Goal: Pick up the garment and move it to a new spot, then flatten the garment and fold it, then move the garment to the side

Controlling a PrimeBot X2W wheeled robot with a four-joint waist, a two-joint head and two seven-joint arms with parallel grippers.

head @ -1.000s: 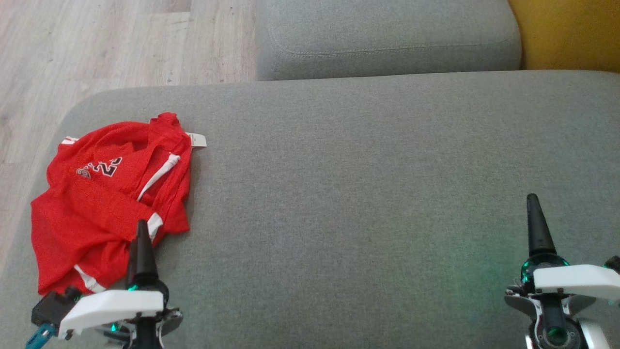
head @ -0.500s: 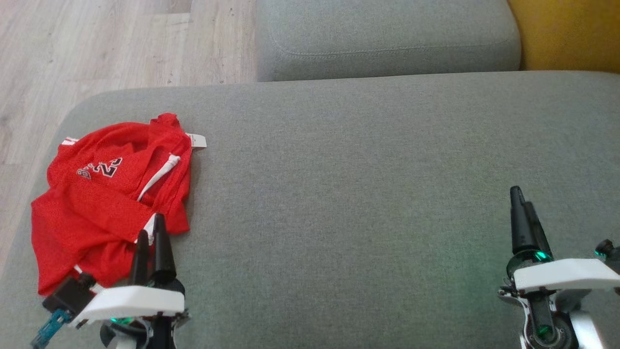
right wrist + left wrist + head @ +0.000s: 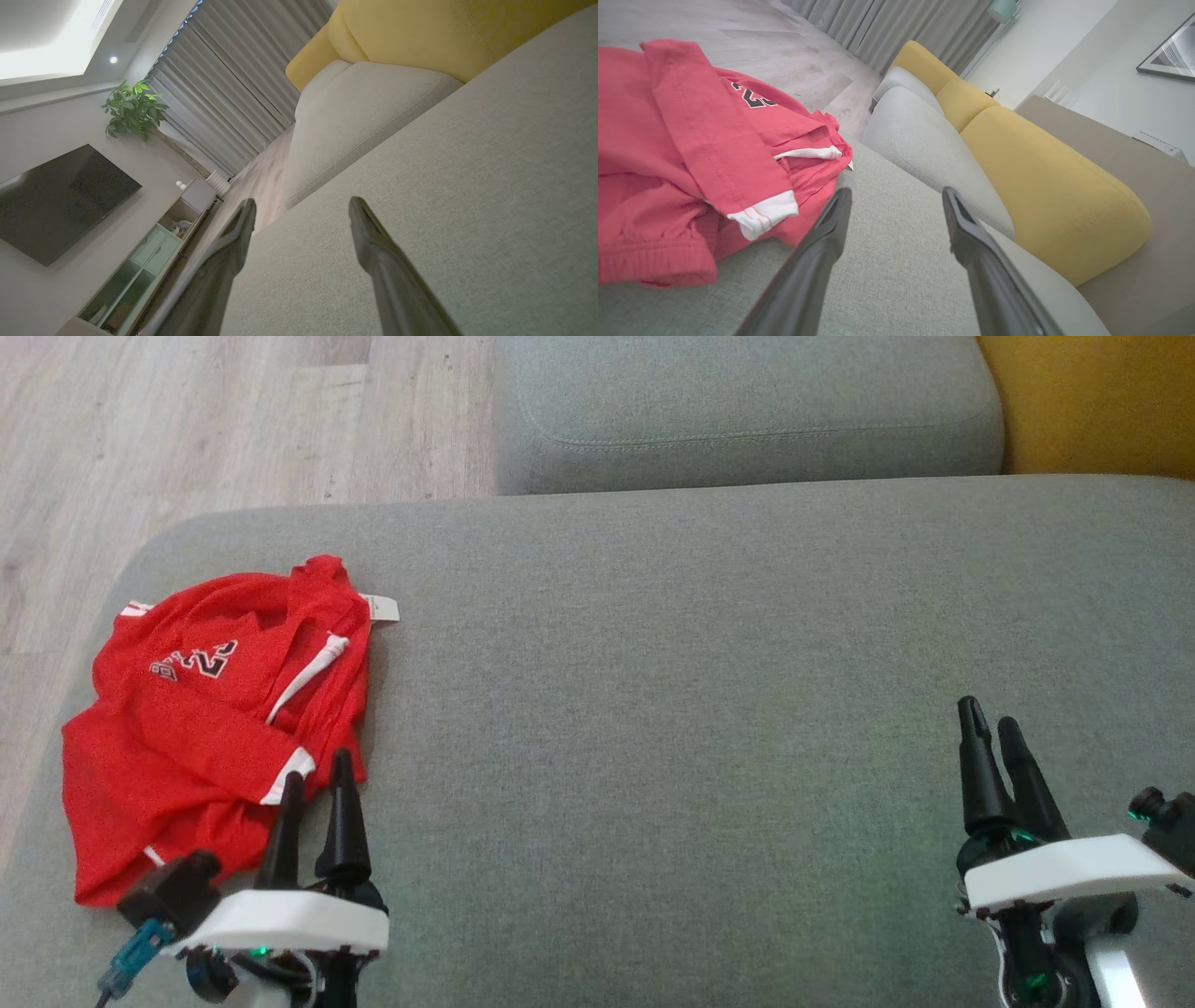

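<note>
Both spread, empty: left end effector point(image 3: 317, 768) sits just right of the crumpled red garment point(image 3: 187, 709); right end effector point(image 3: 990, 714) well apart.

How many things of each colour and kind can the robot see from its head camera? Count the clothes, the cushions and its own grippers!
Red crumpled fabric garment with white trim: 1
Grey fabric cushions: 2 (big seat cushion, smaller cushion behind it)
Yellow fabric cushion: 1
Dark-fingered grippers: 2 (left gripper, right gripper)
Total: 6
</note>
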